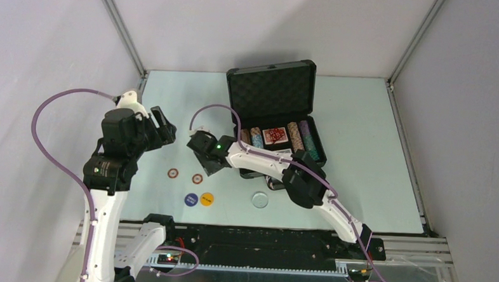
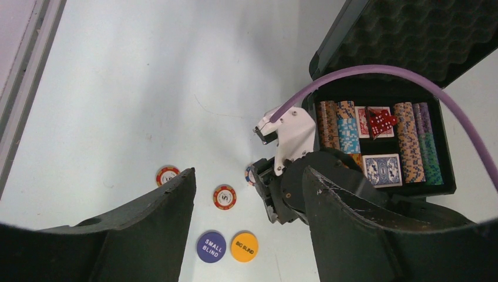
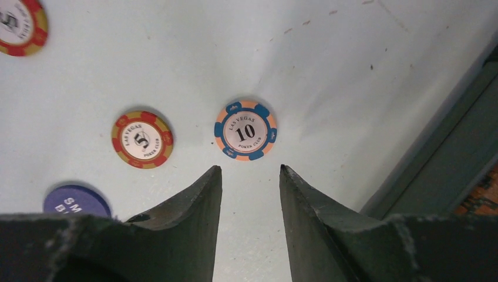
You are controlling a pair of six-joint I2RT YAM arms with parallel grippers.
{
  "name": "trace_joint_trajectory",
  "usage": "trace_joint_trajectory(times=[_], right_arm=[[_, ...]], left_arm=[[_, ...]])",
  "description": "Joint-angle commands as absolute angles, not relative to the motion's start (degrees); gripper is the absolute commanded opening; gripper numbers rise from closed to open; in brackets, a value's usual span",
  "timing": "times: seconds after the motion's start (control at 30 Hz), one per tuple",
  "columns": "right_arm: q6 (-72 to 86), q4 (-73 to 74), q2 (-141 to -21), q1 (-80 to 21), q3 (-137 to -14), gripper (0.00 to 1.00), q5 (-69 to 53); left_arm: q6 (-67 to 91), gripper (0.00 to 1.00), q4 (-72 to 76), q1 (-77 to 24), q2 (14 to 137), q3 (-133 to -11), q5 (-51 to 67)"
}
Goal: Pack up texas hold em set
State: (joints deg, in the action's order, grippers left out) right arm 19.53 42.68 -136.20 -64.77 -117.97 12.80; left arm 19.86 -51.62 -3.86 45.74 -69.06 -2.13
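Dark fingers of the right gripper (image 3: pixel 249 171) fill the lower edge of the right wrist view, jaws apart and holding nothing. Just beyond their tips, at frame centre, lies a blue-and-orange 10 chip (image 3: pixel 245 130), flat on the table. Left of it lie 2 red 5 chips (image 3: pixel 142 140), and at lower left the purple small blind button (image 3: pixel 76 201) beside the orange big blind button (image 2: pixel 244 247). A clear round disc (image 1: pixel 260 199) lies lower centre in the top view.

At upper centre of the top view the black case (image 1: pixel 271 94) stands open with its foam lid upright. Its tray holds rows of chips (image 2: pixel 408 141), red dice (image 2: pixel 382 121) and a blue card deck (image 2: pixel 382 170).

Step in hand, by judgement: collecting loose chips, the 10 chip first. The next move calls for descending until the jaws straddle the chip's rim, then closing; a thin, flat chip may slip.

The left gripper (image 2: pixel 246 174) hangs at left, jaws apart, empty. The table (image 1: pixel 361 152) is pale blue-green, enclosed by plain grey walls with metal corner posts.
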Motion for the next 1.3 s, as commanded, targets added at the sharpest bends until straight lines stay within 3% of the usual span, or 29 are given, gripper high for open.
trace_joint_trajectory(times=[0.0,0.13,0.23,0.6,1.27], right_arm=[[19.22,39.61,-131.73,-64.56,-118.53,0.49,12.53],[19.59,39.98,-132.76,-63.92,-119.41,0.59,10.88],[19.90,41.01,-134.82,-63.21,-121.22,0.61,9.64],[19.06,46.37,-143.26,-63.06,-130.80,0.61,9.41],[17.49,51.16,-145.80,-63.57,-129.99,0.54,12.63]], left_arm=[[18.71,0.72,-50.66,-3.39,45.25,-68.95,-1.16],[18.72,0.72,-50.68,-3.35,45.39,-69.08,-1.07],[18.68,0.72,-50.68,-3.37,45.41,-69.08,-0.97],[18.56,0.72,-50.67,-3.38,45.48,-69.00,-0.88],[18.53,0.72,-50.70,-3.38,45.30,-68.66,-0.88]])
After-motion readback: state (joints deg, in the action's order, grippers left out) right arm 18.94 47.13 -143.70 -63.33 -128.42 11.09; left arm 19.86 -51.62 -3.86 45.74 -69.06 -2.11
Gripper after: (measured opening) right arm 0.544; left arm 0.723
